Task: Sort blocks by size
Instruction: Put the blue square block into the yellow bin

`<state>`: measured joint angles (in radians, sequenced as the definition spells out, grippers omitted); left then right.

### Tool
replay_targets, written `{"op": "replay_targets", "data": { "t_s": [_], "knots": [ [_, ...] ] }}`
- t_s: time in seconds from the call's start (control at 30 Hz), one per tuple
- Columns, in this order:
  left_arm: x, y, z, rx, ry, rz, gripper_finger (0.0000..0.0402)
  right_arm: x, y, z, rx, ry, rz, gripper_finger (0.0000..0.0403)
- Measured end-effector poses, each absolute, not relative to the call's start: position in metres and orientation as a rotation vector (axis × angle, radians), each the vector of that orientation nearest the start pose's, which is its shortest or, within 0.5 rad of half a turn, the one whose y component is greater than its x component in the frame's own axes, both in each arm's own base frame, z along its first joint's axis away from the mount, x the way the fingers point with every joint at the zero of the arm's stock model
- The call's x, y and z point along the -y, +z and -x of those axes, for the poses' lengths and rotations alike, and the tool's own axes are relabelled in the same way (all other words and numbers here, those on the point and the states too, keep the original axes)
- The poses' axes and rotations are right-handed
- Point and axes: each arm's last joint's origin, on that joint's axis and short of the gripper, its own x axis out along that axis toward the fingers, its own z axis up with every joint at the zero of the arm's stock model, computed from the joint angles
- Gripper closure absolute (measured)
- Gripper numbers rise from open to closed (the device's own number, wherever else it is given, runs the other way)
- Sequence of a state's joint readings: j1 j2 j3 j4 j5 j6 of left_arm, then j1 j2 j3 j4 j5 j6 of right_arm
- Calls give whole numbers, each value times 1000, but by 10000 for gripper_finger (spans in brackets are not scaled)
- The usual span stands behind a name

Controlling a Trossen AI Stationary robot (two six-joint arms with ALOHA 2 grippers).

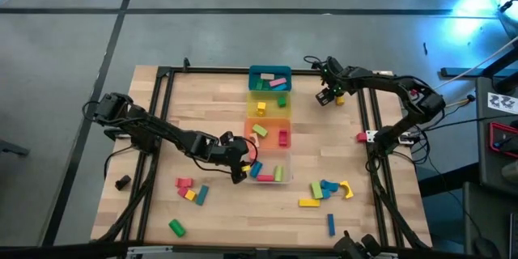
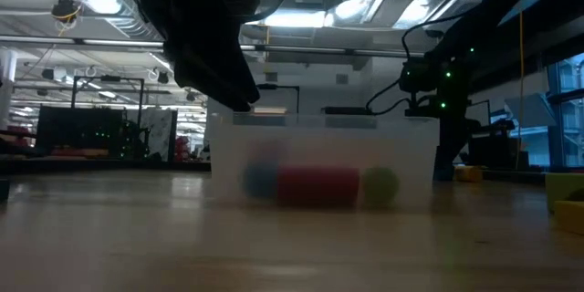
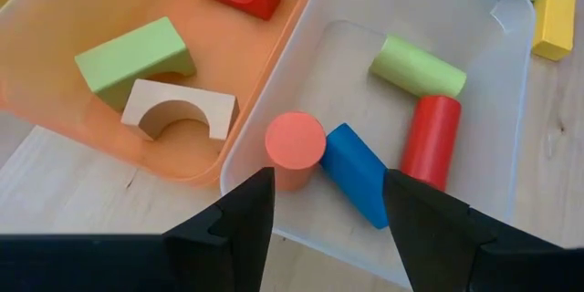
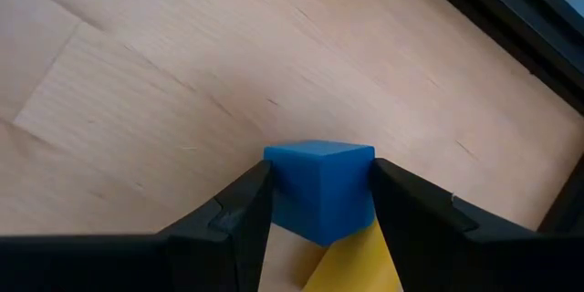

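My left gripper [image 1: 239,171] is open and holds nothing. It hangs over the far-left corner of the clear bin [image 1: 280,180], as the left wrist view [image 3: 327,210] shows. In that bin [image 3: 511,18] a pink cylinder [image 3: 295,143] stands on end beside a blue block [image 3: 358,172]. A red cylinder [image 3: 431,140] and a green cylinder [image 3: 417,67] also lie there. My right gripper [image 1: 327,95] is at the far right of the table, part open around a blue cube [image 4: 319,187]. A yellow block [image 4: 360,260] lies right beside the cube. My right gripper has the blue cube, not yet gripped, between its two fingers. The cube's top corner faces the wrist camera. The yellow block lies close under or beside it. Whether the cube is clear of the table, I cannot tell.
Four bins run from far to near down the table's middle: teal [image 1: 257,73], yellow [image 1: 272,113], orange [image 1: 268,121] with arches [image 3: 178,114], then clear. Loose blocks lie near left [image 1: 190,190], near right [image 1: 328,190] and at the right edge [image 1: 361,137].
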<state>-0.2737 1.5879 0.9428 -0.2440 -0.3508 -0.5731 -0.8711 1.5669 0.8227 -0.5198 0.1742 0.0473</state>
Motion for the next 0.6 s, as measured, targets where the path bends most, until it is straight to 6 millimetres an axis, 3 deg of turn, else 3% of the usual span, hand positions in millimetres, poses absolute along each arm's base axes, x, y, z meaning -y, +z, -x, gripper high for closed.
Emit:
{"op": "replay_targets", "data": {
  "t_s": [0.3, 0.6],
  "knots": [
    [76, 194, -307, -791, 309, 268, 213, 208, 153, -169, -1222, -907, -503, 219],
    [76, 194, -307, -791, 309, 268, 213, 195, 153, -180, -1199, -737, -568, 219]
  ]
}}
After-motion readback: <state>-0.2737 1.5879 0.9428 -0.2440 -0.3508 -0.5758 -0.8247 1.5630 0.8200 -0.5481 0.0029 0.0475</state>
